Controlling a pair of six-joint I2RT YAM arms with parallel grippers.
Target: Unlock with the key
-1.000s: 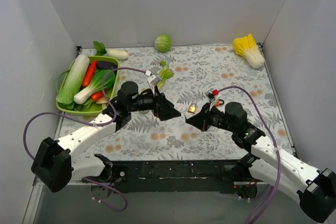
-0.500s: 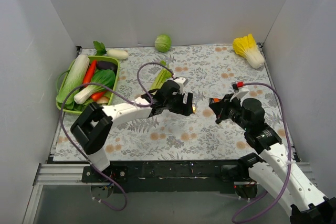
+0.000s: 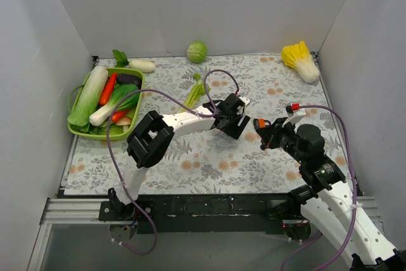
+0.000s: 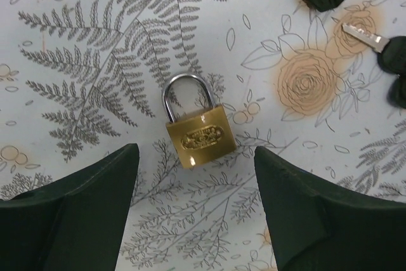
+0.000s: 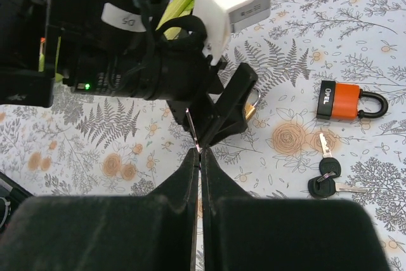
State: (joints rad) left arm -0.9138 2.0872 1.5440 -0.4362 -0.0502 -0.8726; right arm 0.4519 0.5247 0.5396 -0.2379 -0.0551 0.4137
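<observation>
A small brass padlock [image 4: 195,132] lies flat on the floral mat, its shackle pointing away. My left gripper [image 4: 195,160] is open just above it, one finger on each side, touching nothing; in the top view it [image 3: 232,120] covers the padlock. My right gripper [image 5: 199,152] is shut on a key, whose thin silvery blade [image 5: 193,129] sticks out of the fingertips toward the left gripper. In the top view it [image 3: 262,133] is just right of the left one. The orange-and-black padlock [image 5: 346,101] and two spare black-headed keys [image 5: 327,178] lie to the right.
A green basket [image 3: 81,132] of vegetables stands at the left. A green stalk [image 3: 196,93], a round cabbage [image 3: 196,51] and a yellow napa cabbage [image 3: 302,61] lie toward the back. White walls close three sides. Purple cables loop over both arms.
My left arm has come down and now hovers over the brass padlock. My right gripper has pulled back to the right and up.
</observation>
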